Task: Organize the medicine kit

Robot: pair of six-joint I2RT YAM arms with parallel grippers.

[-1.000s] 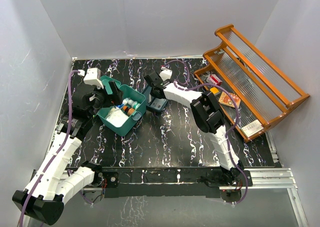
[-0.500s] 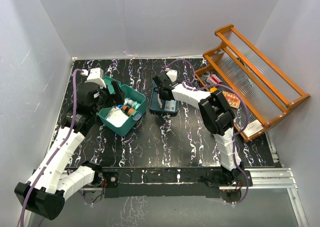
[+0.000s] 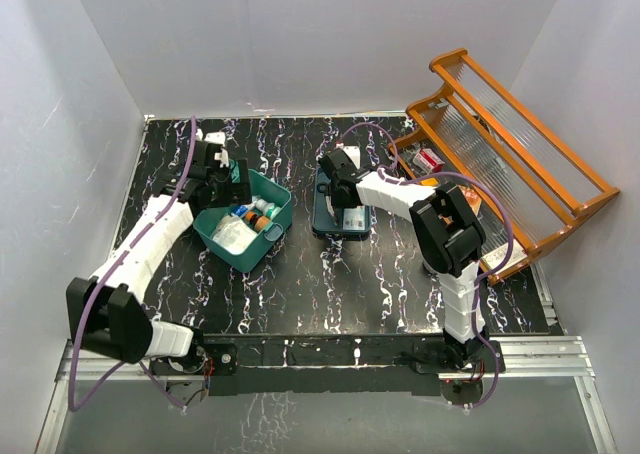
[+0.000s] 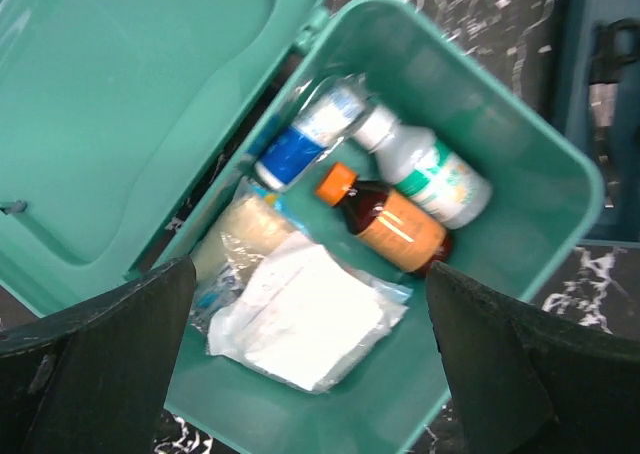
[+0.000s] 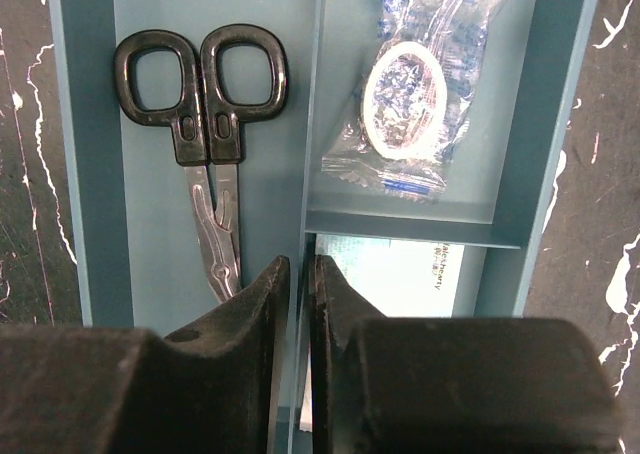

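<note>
Medicine kit [image 4: 470, 94] teal-green; table [image 3: 330, 274] black, white marble veins; rack [image 3: 540, 122] orange; tray [image 5: 150, 264] dark teal; scissors [image 5: 205, 139] black-handled.

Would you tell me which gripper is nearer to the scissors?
Right. The right gripper is at the tray's divider, beside the scissors; the left gripper hovers over the open medicine kit.

Medicine kit [image 3: 270, 242] left of divided tray [image 3: 325, 224], bottles [image 4: 400, 229] in kit (lid [image 4: 130, 104] hinged back), scissors [image 5: 205, 124] in tray, rack [image 3: 500, 144] at right
</note>
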